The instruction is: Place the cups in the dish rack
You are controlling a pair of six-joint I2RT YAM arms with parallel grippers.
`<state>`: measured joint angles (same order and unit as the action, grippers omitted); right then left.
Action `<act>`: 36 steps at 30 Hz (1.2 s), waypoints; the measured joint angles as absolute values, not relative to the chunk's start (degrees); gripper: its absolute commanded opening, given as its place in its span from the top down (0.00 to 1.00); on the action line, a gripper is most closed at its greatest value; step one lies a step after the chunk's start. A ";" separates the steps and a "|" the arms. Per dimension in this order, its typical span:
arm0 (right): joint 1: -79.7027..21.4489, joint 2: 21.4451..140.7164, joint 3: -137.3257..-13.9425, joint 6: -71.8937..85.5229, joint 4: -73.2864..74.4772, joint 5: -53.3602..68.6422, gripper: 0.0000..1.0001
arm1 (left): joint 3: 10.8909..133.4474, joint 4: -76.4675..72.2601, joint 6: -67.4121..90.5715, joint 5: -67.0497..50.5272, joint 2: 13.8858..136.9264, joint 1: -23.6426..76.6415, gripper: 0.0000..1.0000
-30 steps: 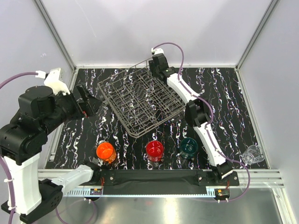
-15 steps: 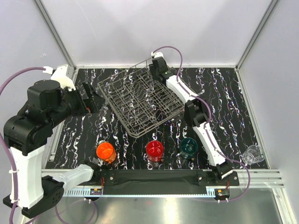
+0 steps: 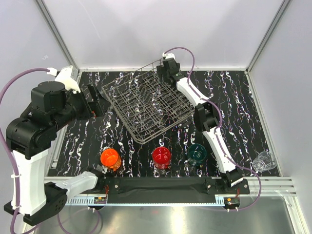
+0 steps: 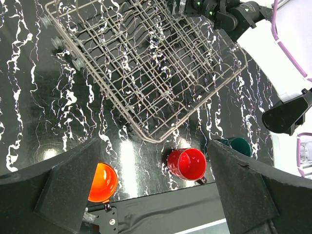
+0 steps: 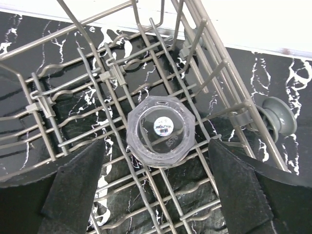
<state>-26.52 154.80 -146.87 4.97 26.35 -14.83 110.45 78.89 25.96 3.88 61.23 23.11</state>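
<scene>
Right wrist view: your faceted clear cup sits inside the grey wire dish rack. The right gripper jaws are apart, clear of the cup. The left gripper jaws are also apart.

My top view high behind, looking down, left wrist view mid-range, right wrist close, all sharing rack

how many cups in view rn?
5. Orange cup, red cup and teal cup in a row near the front edge; a clear cup at front right; a second clear cup inside the dish rack. Others could be hidden.
</scene>
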 measured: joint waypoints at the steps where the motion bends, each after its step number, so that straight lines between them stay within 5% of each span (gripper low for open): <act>1: -26.46 154.80 -146.87 5.37 26.37 -14.48 0.04 | 110.52 78.85 25.98 3.88 61.41 23.11 0.01; 22: -26.35 152.81 -145.47 10.09 27.99 -11.07 0.00 | 107.39 78.91 28.34 3.49 56.55 23.09 0.01; 32: -27.86 140.53 -140.11 12.23 35.97 -11.18 0.00 | 104.75 79.20 28.53 -1.87 56.38 23.07 0.01; 36: -29.34 129.43 -127.94 13.91 38.28 -10.07 0.00 | 100.97 79.07 29.82 -3.33 56.84 23.07 0.12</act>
<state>-29.34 129.43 -127.94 13.91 38.28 -10.07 100.97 79.07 29.82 -3.33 56.84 23.07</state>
